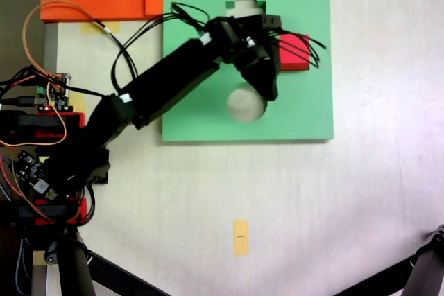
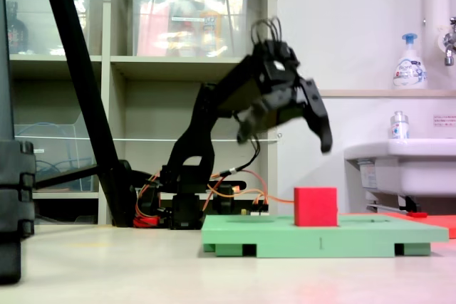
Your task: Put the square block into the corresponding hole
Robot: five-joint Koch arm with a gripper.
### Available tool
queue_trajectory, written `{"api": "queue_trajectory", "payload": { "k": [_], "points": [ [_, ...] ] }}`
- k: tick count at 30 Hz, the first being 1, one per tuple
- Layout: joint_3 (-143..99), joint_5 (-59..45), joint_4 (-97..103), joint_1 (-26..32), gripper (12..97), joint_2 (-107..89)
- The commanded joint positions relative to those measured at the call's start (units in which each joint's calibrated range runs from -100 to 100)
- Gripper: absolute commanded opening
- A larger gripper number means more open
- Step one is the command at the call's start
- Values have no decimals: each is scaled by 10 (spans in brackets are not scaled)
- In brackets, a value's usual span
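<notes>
- A black stand (image 2: 14, 204) is standing nearest the lens at the left edge of a fixed view. It is well apart from the work and is posing no hazard.
- The table (image 1: 347, 206) is carrying the green foam board (image 1: 305, 116), which is lying flat and appears unfastened. Any sideways push from the arm risks sliding it.
- The arm (image 1: 166, 77) is reaching across the board from the left of the top-down view and is covering part of the cut-outs.
- The gripper (image 2: 285, 140) is hanging above the board with its jaws spread wide and nothing between them. One jaw tip is pointing down above and to the side of the block, without touching it.
- The square block (image 2: 315, 206) is sitting upright on the right part of the board and standing proud of the surface.
- The corresponding hole is presumably lying under the block. Whether the block is fully seated or resting on a rim, I cannot tell.
- Risk: a low sideways sweep by that jaw would be clipping the block's top edge, tipping it or dragging it out of place.
- Risk: pressing down on a block that is not square to the hole would be wedging it in the foam.
- The round cut-out (image 1: 243, 107) is lying open nearby. A nudged block could be catching there.
- Loose cables (image 1: 312, 45) are hanging high above the block, well clear of its corners.
</notes>
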Motion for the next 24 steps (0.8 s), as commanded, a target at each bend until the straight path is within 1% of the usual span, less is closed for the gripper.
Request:
{"api": "queue_trajectory", "payload": {
  "k": [1,5,6,8,9,11,13,15,17,18,20,22,23,24],
  "points": [
    [28,-61,-43,-13,862,-125],
    [27,-174,-109,-32,861,-278],
    [26,-204,-110,-41,829,-320],
    [25,-273,-110,-63,695,-408],
    [25,-305,-110,-77,650,-444],
    [25,-367,-110,-108,601,-496],
    [25,-399,-109,-141,592,-507],
    [23,-406,-107,-167,591,-497],
    [-84,-408,-82,-169,591,-537],
    [-192,-410,-22,-179,591,-595],
    [-498,-416,223,-195,577,-778],
    [-764,-427,513,-192,493,-928],
    [-860,-434,622,-190,469,-968],
    [-940,-448,698,-189,468,-995]
  ]
}}
